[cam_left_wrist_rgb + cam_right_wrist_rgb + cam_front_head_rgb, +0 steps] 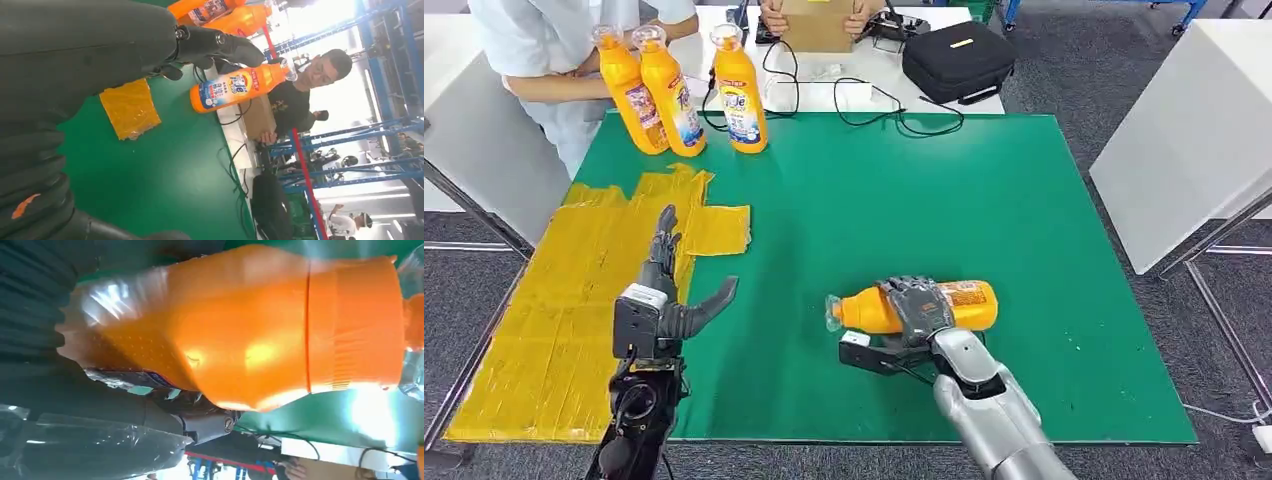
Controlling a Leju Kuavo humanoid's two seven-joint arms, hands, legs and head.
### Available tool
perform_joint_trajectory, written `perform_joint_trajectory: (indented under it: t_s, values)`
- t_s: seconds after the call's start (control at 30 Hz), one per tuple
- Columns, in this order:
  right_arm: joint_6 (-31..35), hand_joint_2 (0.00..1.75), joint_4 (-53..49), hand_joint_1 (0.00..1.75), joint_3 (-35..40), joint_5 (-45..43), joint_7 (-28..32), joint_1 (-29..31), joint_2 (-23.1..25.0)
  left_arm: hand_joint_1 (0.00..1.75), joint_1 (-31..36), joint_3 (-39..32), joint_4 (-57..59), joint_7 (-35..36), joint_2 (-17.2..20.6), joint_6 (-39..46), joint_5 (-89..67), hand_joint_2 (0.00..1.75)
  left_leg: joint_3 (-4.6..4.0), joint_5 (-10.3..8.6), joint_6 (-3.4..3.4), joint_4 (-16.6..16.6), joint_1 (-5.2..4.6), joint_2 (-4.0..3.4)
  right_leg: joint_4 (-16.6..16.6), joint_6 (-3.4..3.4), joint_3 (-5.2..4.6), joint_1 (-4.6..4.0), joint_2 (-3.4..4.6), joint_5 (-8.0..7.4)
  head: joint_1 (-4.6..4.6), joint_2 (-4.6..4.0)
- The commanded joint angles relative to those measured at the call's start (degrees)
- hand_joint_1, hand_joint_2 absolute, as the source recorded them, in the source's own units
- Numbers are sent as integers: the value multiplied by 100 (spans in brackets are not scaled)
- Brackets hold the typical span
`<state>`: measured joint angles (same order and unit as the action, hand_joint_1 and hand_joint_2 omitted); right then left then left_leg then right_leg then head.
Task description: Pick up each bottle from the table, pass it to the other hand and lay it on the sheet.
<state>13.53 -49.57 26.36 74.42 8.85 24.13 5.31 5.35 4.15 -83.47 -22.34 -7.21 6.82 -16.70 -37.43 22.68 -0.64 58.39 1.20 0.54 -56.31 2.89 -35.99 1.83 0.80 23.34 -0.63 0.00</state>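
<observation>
Under the right hand: the right hand (919,308) is wrapped over the middle of a lying bottle (969,306) on the green table (1024,200), fingers closed around its body, cap pointing toward the left hand.
Left hand: the left hand (669,295) hovers with fingers spread and nothing in them, above the edge of the yellow sheet (544,330), well apart from the held bottle.
Handling: the bottle looks full, so probably fairly heavy; its smooth plastic and glossy label (972,294) could slip or roll.
Where to hold: the mid-body grip seems sound; for the handover, the neck end beside the cap (833,313) is free for the left hand to take.
Waiting bottles: three standing bottles (679,90) are far beyond both hands, at the table's far edge.
Around: a person (554,50) stands behind those bottles; black cables (894,110) and a black bag (959,60) lie beyond the table.
In the way: nothing lies between the two hands, as far as I can judge.
</observation>
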Motion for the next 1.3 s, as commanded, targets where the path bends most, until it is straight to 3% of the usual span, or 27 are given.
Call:
perform_joint_trajectory:
  t_s: [0.03,0.07,0.27,0.33,0.73,0.83,1.03,1.3]
  values:
    - [-291,175,862,21,410,-57,-87,432,4,0,228,-41,518,-45,41,28,38,175,40,11,-2,-6,3,-2,5,-24,40,-10,-10,12,0,0]
    - [-539,175,1045,0,534,-8,-137,512,-20,0,270,-38,588,-45,44,26,45,175,27,6,-2,-6,2,-3,6,-17,27,-7,-6,6,0,0]
    - [-651,175,1404,0,634,-69,-150,623,-2,0,343,-39,752,-28,37,-4,138,175,22,1,-2,-7,2,3,8,-11,23,-5,-10,3,2,0]
    - [-659,175,1403,0,636,-68,-150,637,5,0,347,-43,751,-29,42,-5,143,175,56,10,-5,-11,6,4,16,-26,59,-14,-20,13,0,0]
    - [-693,175,1299,0,628,-177,-189,733,-23,0,248,-49,605,3,55,-4,220,175,30,3,-2,-5,3,0,6,-12,25,-6,-7,4,0,0]
    - [-614,175,1103,0,599,-198,-264,729,-145,0,232,-60,659,106,47,-13,209,175,62,15,-6,-7,5,-1,10,-29,60,-13,-16,16,0,0]
    - [-631,175,543,0,438,-203,-393,629,-438,0,343,-95,896,137,18,-77,211,175,35,4,-4,-5,1,13,7,-15,37,-6,-23,9,0,0]
    - [-1092,175,-224,0,300,-210,-455,616,-795,0,332,-355,1032,279,50,-172,248,175,29,6,-4,-2,-1,2,3,-16,30,-4,-12,8,0,0]
